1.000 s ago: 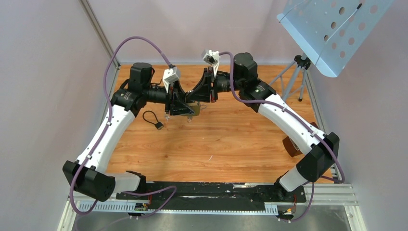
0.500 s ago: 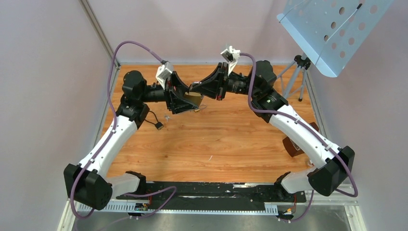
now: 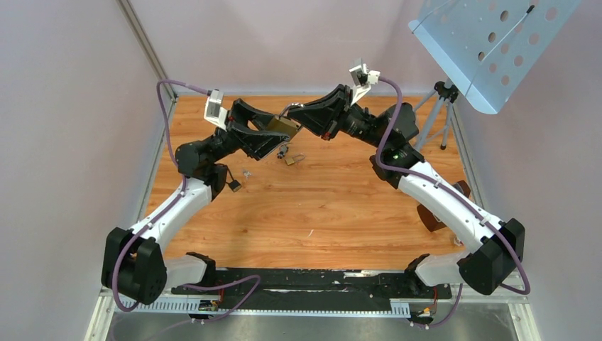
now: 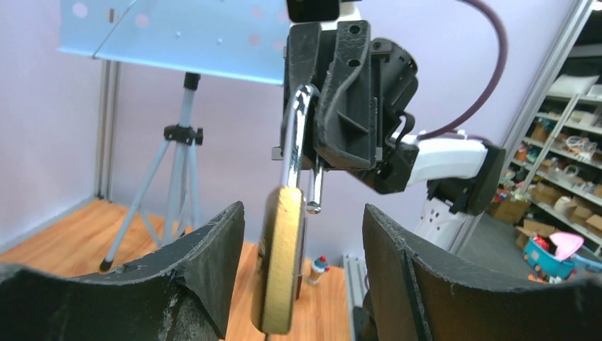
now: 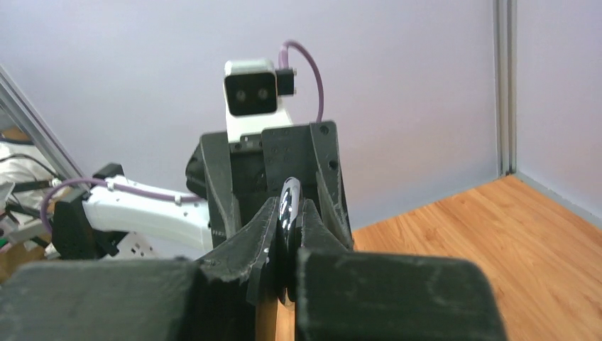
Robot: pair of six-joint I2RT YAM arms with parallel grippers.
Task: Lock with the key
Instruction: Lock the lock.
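Both arms have risen above the tabletop (image 3: 319, 206); my left claw (image 4: 298, 241) gapes around the heavy, slick padlock (image 4: 279, 270), hung by its shackle (image 4: 293, 135) from my pinching right claw (image 5: 287, 234), so I'd grip its flat faces

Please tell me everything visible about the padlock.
The padlock has a rectangular brass-coloured body and a silvery metal shackle. It hangs in the air, body downward, above the wooden table. The right gripper is shut on the shackle. One shackle leg ends outside the body, so it looks unlocked. The left gripper, open, flanks the body, apparently without touching it.
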